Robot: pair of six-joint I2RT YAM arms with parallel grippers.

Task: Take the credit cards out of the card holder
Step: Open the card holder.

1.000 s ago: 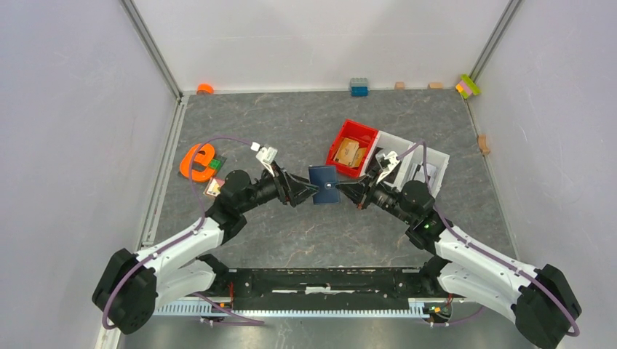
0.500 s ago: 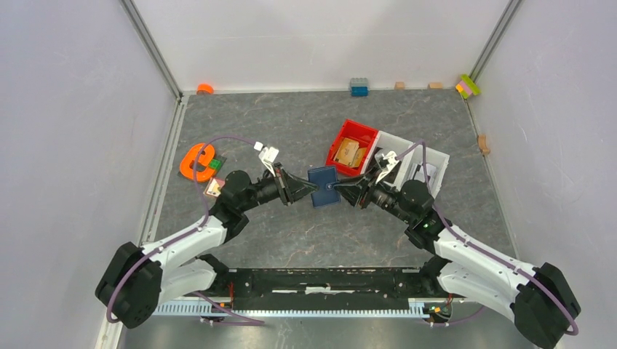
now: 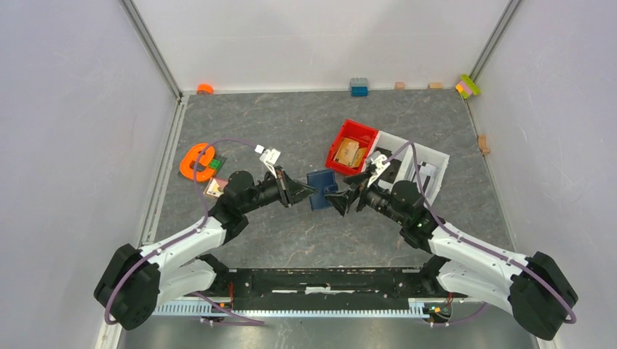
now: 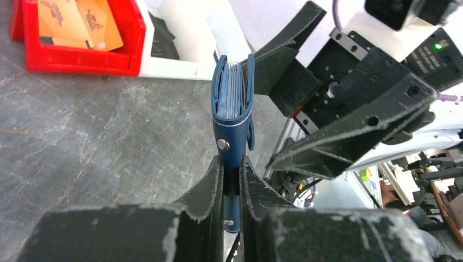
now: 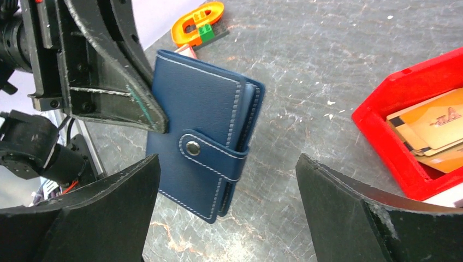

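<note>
The card holder (image 3: 321,187) is a navy-blue wallet, held off the table between the two arms. Its snap tab (image 5: 210,155) is fastened. My left gripper (image 3: 309,191) is shut on one end of the card holder (image 4: 232,109), one finger on each face. My right gripper (image 3: 347,193) stands wide open just to its right, fingers (image 5: 338,207) apart from the card holder (image 5: 202,125). Only pale pocket edges (image 4: 233,93) show at its open end; any credit cards inside are hidden. A pinkish card (image 3: 213,187) lies by the left arm.
A red tray (image 3: 364,132) behind the wallet holds flat orange-tan printed cards (image 5: 431,128). A white tray (image 3: 429,156) adjoins it on the right. An orange ring-shaped toy (image 3: 196,161) with a green brick lies at the left. Small blocks line the back wall.
The wallet has passed from right to left: my left gripper closed on it, then my right gripper opened wide and drew back slightly.
</note>
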